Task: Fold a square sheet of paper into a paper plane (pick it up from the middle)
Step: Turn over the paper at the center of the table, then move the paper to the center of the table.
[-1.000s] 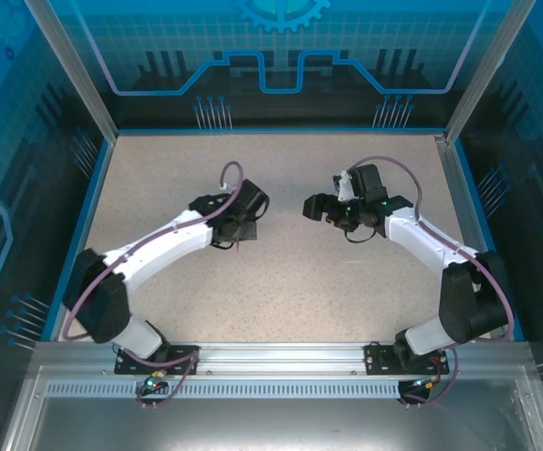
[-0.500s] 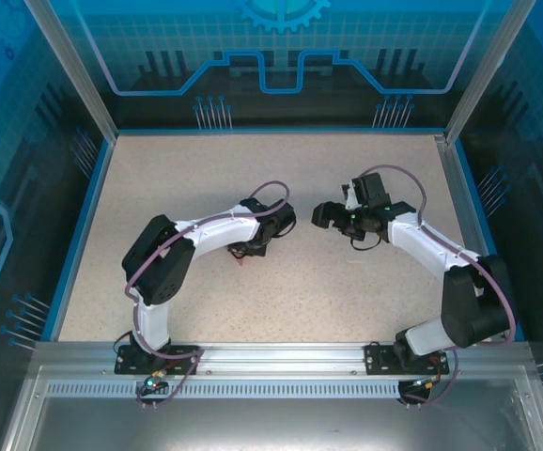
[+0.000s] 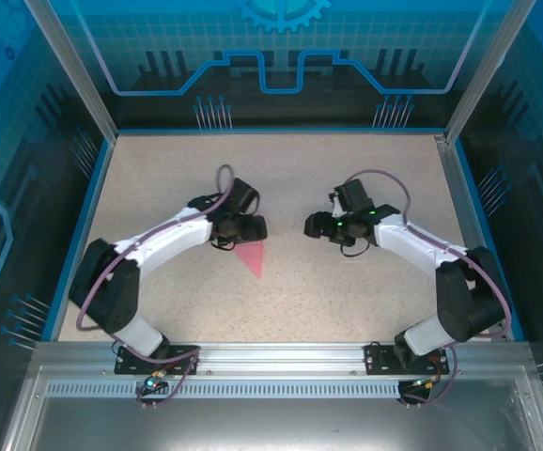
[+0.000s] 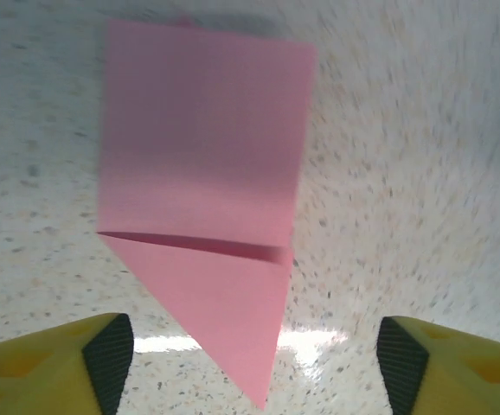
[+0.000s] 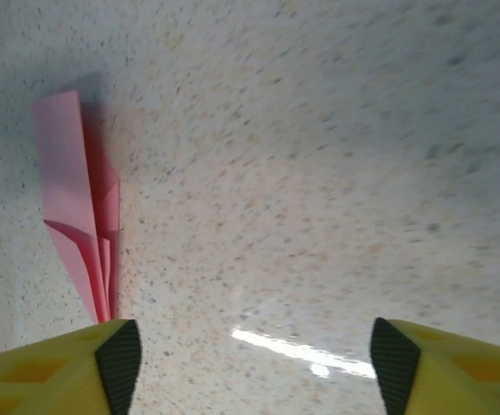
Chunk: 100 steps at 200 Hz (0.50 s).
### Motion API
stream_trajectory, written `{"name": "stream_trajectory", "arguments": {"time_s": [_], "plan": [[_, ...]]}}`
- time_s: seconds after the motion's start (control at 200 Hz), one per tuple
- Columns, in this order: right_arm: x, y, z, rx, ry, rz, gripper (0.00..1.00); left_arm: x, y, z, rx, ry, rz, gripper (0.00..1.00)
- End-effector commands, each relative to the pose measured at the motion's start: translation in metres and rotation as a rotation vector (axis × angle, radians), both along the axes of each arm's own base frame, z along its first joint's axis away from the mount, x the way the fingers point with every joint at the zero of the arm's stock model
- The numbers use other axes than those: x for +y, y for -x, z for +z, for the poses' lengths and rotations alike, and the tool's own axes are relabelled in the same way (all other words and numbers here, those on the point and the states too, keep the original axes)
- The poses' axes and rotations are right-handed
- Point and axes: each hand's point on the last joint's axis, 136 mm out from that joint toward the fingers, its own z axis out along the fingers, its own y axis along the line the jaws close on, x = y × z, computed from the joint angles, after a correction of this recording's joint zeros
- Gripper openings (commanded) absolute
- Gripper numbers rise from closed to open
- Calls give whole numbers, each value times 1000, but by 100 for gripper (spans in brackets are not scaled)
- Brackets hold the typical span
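The square sheet of paper is folded into a pink paper plane (image 3: pixel 249 259), a narrow pointed dart lying loose on the speckled table just in front of my left gripper (image 3: pixel 252 232). In the left wrist view the paper plane (image 4: pixel 202 173) lies flat with a cross crease. Its tip points in between the yellow fingers (image 4: pixel 55 367) of my left gripper (image 4: pixel 254 367), which stand open and do not touch it. My right gripper (image 3: pixel 315 225) is open to the right of the plane, with bare table between the jaws. The plane (image 5: pixel 77 207) lies at the left of the right wrist view, beside my right gripper (image 5: pixel 254 363).
The speckled table (image 3: pixel 365 291) is walled by blue rims on three sides, with a metal rail (image 3: pixel 271 357) at the near edge. Both arms bend inward toward the table's middle.
My left gripper has opened and let go of the paper plane, which now lies on the table. The left arm swung back left. My right gripper moved down and its jaws narrowed a little.
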Motion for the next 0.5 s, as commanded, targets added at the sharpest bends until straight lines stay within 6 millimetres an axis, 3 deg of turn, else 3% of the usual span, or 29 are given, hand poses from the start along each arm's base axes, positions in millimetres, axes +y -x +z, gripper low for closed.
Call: {"name": "stream_trajectory", "arguments": {"time_s": [0.0,0.14,0.275,0.375,0.495], "plan": [[48,1,6,-35,24,80,61,24,2,-2,3,75,109,85],[109,13,-2,-25,21,192,40,63,9,-6,-8,60,233,94],[159,28,-14,6,30,300,34,90,18,-12,-6,57,318,99],[180,35,-30,48,35,337,31,100,22,-13,-5,58,349,99],[187,37,-49,90,52,351,31,104,26,-15,-3,59,359,99]]}}
